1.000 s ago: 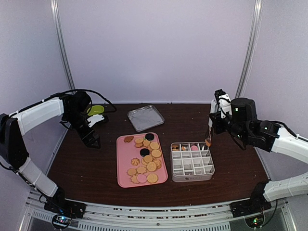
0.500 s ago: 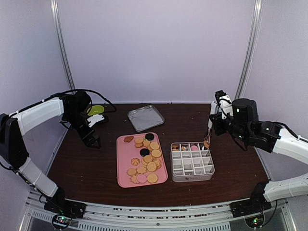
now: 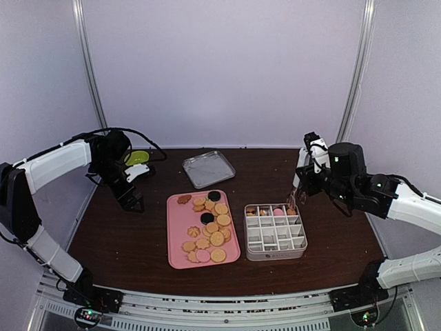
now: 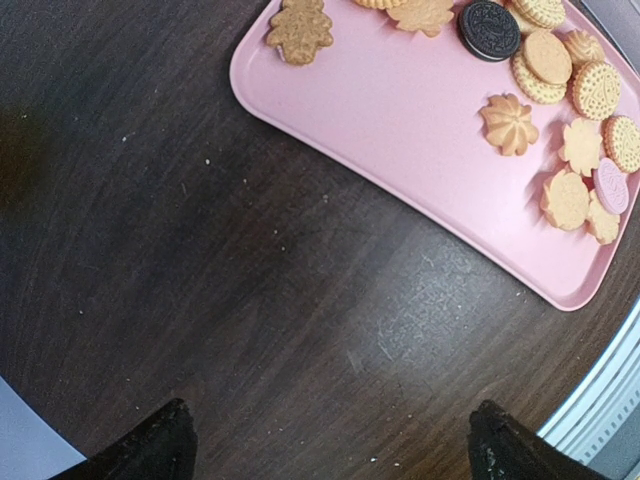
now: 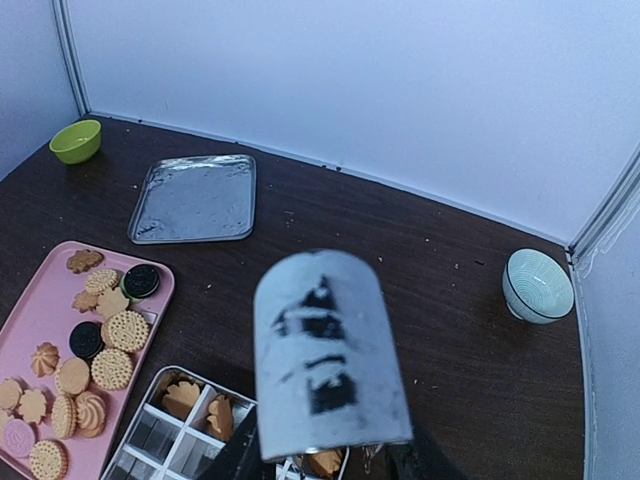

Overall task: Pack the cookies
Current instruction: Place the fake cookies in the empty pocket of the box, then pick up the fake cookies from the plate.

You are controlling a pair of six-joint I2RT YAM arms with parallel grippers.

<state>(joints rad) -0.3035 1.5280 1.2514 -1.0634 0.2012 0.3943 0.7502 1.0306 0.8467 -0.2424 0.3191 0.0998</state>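
Note:
Many cookies (image 3: 212,224) lie on a pink tray (image 3: 178,238); round golden, flower-shaped, black and pink ones also show in the left wrist view (image 4: 545,60). A white divided box (image 3: 275,256) stands right of the tray, with a few cookies (image 5: 182,398) in its back row. My right gripper (image 3: 311,172) holds metal tongs (image 5: 330,360) that point down at the box's back right corner. A golden cookie (image 5: 325,462) shows at their tip. My left gripper (image 4: 330,450) is open and empty, low over the table left of the tray (image 4: 400,110).
A silver lid (image 3: 208,168) lies behind the tray. A green bowl (image 3: 136,158) sits at the back left by the left arm. A teal bowl (image 5: 538,284) sits at the back right near the wall. White walls close in three sides.
My right gripper has barely moved with the tongs, keeping their tip at the box's back right corner. The left arm has not moved.

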